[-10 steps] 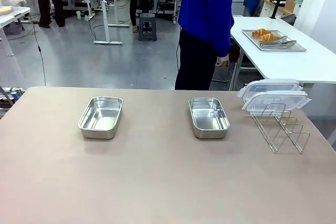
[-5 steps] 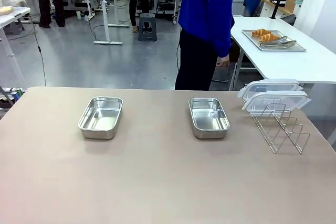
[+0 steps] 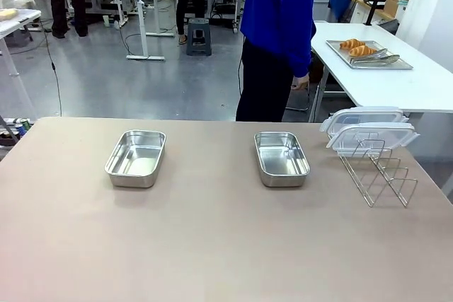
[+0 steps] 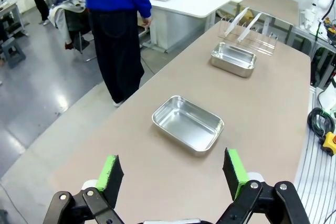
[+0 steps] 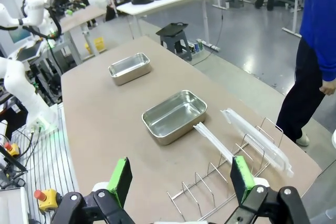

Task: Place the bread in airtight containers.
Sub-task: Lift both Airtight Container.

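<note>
Front view, beige table (image 3: pixel 212 245), left container (image 3: pixel 136 157), right container (image 3: pixel 282 158), grey floor (image 3: pixel 141 83)

A wire rack (image 3: pixel 379 171) is set on the table (image 3: pixel 212 245) near its right edge, with two lids (image 3: pixel 368 131) propped in it. One container (image 3: pixel 282 158) is placed left of the rack, a second container (image 3: pixel 136 157) well left of it. Behind the rack a side table (image 3: pixel 417 90) is seen, on which a tray (image 3: pixel 405 64) with two croissants (image 3: pixel 357 47) is laid; a person (image 3: pixel 279 33) is seen behind and left of the rack
</note>
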Controlling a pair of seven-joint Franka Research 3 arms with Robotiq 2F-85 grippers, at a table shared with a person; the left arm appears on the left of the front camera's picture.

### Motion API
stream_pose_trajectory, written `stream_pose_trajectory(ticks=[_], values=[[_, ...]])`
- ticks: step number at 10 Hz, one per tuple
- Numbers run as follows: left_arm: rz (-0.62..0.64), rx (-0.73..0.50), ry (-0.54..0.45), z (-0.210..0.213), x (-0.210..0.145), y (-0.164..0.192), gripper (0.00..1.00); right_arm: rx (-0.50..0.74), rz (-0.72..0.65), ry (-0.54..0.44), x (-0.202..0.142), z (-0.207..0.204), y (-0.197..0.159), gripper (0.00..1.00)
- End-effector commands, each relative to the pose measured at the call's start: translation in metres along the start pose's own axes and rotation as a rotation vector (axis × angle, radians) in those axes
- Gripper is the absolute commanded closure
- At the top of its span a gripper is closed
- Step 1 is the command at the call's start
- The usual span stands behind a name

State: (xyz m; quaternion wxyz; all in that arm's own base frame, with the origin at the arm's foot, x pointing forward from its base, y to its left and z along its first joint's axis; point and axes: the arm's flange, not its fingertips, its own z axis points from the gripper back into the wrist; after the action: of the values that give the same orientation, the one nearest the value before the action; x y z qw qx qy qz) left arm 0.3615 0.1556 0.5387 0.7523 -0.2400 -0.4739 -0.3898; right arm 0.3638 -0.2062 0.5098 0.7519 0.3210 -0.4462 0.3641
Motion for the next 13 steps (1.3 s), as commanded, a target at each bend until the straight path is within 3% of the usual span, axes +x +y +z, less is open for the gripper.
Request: stream_pose_trajectory(ticks=[1,13], values=[[-0.025,-0.006,-0.030,0.0000,0.0003,0.0012,0.00,0.002,0.032,-0.025,0.0014,-0.0007,-0.0029,0.00],[-0.025,-0.006,-0.030,0.0000,0.0003,0.0012,0.00,0.002,0.032,-0.025,0.0014,-0.0007,-0.0029,0.00]])
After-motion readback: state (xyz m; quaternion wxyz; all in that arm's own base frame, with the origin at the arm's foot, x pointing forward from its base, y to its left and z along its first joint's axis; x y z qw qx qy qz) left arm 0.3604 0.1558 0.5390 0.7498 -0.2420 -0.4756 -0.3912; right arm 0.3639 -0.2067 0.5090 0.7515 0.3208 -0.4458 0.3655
